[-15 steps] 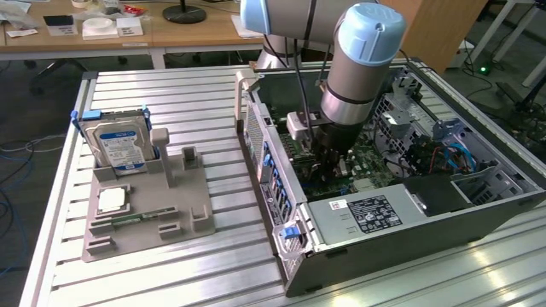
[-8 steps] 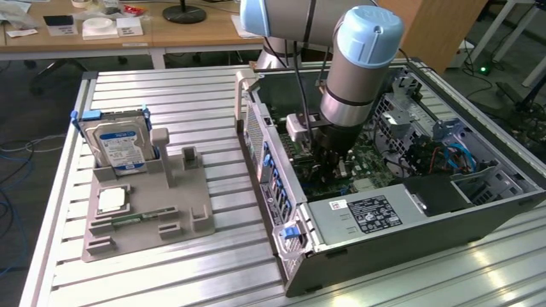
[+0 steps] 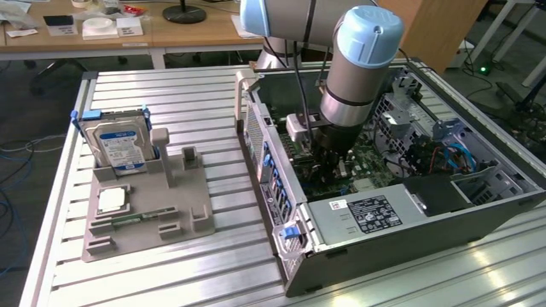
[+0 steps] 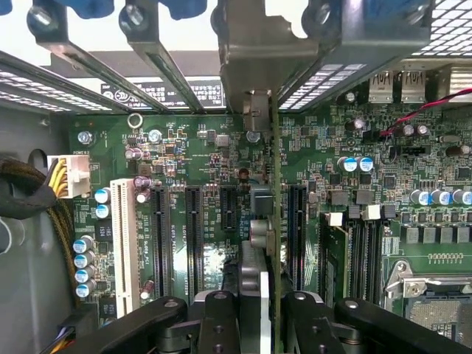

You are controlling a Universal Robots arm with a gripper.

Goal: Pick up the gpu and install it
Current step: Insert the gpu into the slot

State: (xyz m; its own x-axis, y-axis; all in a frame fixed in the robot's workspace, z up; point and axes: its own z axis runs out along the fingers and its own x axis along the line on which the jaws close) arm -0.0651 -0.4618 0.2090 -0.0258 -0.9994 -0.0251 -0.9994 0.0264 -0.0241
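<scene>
In the wrist view the gpu (image 4: pixel 264 247) runs edge-on away from my gripper (image 4: pixel 254 321), which is shut on it, a dark finger (image 4: pixel 214 324) on each side. Its silver-grey end bracket (image 4: pixel 254 51) stands against the case's rear slot bars. The card hangs just above the green motherboard (image 4: pixel 206 155), between a short black slot (image 4: pixel 228 210) and a long black slot (image 4: pixel 296 228). Whether its lower edge touches a slot is hidden. In the exterior view the arm reaches down into the open computer case (image 3: pixel 426 230), with the gripper (image 3: pixel 328 157) low over the board.
A white slot (image 4: pixel 124 243), two more black slots (image 4: pixel 177 236), memory sticks (image 4: pixel 354 243) and the CPU socket (image 4: pixel 435 295) surround the card. A cable bundle (image 4: pixel 29 199) lies at the case wall. Outside the case, a grey fixture (image 3: pixel 171 211) holds a hard drive (image 3: pixel 119 144).
</scene>
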